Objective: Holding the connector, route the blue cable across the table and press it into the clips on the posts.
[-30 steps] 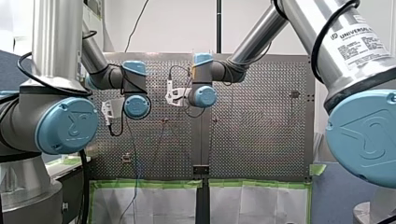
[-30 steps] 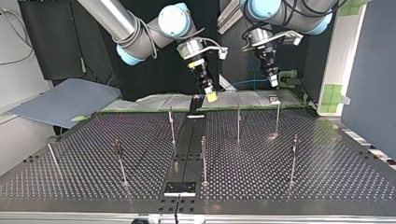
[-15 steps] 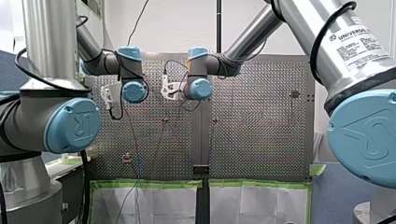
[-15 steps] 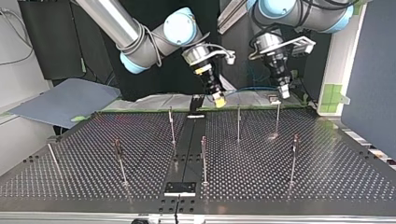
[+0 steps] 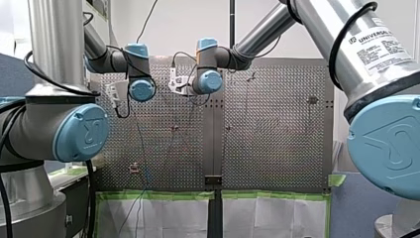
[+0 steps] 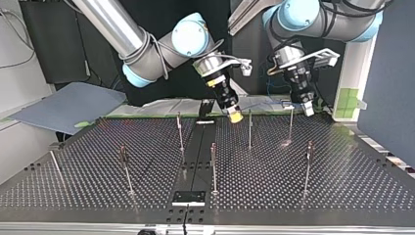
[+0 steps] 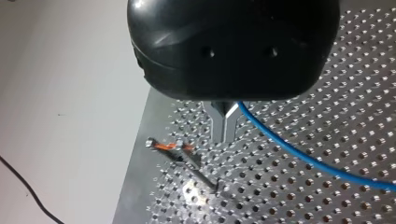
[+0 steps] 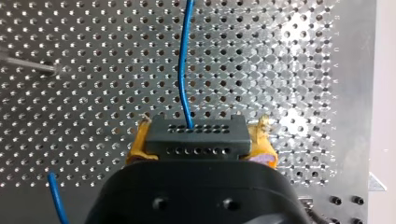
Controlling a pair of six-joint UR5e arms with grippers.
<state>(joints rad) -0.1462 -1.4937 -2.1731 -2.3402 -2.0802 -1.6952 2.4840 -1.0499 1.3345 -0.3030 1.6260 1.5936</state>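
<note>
Table: a perforated metal table (image 6: pixel 342 188) lies under both arms, and thin upright metal posts (image 6: pixel 214 169) stand scattered over it.

Right gripper: the robot's right gripper (image 6: pixel 236 116) enters from the top view's left. It hangs tilted over the far part of the table, just beside one post. Its yellow pads (image 8: pixel 139 148) are clamped on either side of the connector.

Connector: a dark grey rectangular connector block (image 8: pixel 196 133) with rows of small holes sits between the yellow pads, held above the table.

Cable: a thin blue cable (image 8: pixel 184 70) leaves the middle of the connector and runs straight ahead of the right gripper over the perforated surface. A second short stretch shows beside that gripper's black body.

Left gripper: the robot's left gripper (image 7: pixel 224 125) has a black body. It enters from the top view's right and points down near the table's far edge. Its narrow metal fingers (image 7: pixel 218 122) are pressed together, and the cable emerges at their base as if pinched there, then sweeps away to one side over the holes.

Clip: a small clip with an orange mark (image 7: pixel 170 147) tops a slim post just beside the left fingers, on the side away from the cable and apart from it.
</note>
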